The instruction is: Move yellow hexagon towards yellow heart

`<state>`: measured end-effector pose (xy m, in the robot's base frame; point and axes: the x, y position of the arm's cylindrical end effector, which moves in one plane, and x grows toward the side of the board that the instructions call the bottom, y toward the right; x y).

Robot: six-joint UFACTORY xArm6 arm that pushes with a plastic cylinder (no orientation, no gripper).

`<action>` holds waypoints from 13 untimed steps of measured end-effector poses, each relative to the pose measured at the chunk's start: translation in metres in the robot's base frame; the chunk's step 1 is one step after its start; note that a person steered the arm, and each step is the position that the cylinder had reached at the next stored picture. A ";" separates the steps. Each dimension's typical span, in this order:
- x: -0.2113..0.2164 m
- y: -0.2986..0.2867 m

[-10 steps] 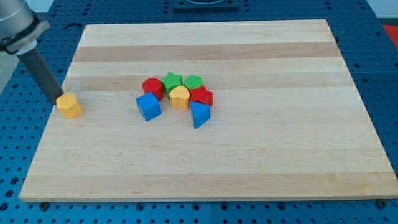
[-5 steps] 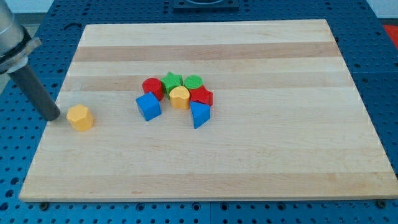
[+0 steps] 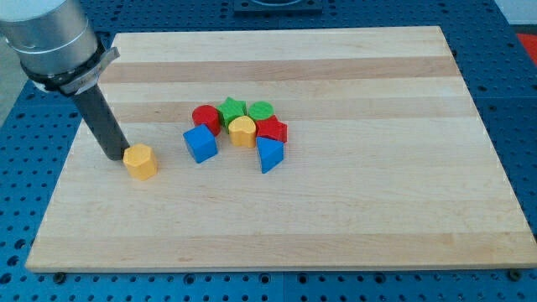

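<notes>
The yellow hexagon (image 3: 140, 161) lies on the wooden board (image 3: 336, 218), left of the cluster of blocks. My tip (image 3: 113, 156) is right at its left side, touching or nearly touching it. The yellow heart (image 3: 242, 131) sits in the middle of the cluster, well to the hexagon's right and slightly higher in the view. A blue cube (image 3: 200, 143) lies between the hexagon and the heart.
Around the heart stand a red cylinder (image 3: 205, 118), a green star (image 3: 232, 108), a green cylinder (image 3: 261, 111), a red star-like block (image 3: 272, 130) and a blue triangular block (image 3: 268, 154). The board's left edge is just left of my tip.
The yellow hexagon has slid to the right and slightly down, closer to the cluster. My tip followed it to the right, staying at its left side.
</notes>
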<state>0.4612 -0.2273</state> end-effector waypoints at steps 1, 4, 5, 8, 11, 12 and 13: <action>0.002 0.006; 0.055 0.061; 0.055 0.035; 0.089 0.050; 0.072 0.100; 0.077 0.100; 0.072 0.106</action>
<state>0.5327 -0.1212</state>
